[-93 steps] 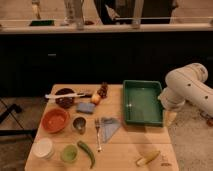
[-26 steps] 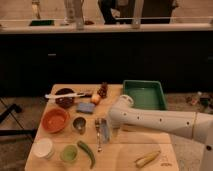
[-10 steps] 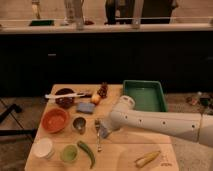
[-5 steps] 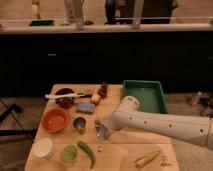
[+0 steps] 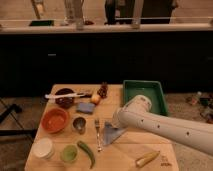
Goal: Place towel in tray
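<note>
One towel [image 5: 110,135], pinched at upper corner by closed gripper [image 5: 118,124], beside tray [image 5: 152,95].

Towel [image 5: 111,134] blue-grey; tray [image 5: 145,96] dark green; bowl [image 5: 54,120] orange; arm [image 5: 165,125] white.

one tray [image 5: 145,98] — one towel [image 5: 110,135]

gripper [image 5: 116,124] pinching towel [image 5: 111,135], left of tray [image 5: 142,83]
</note>
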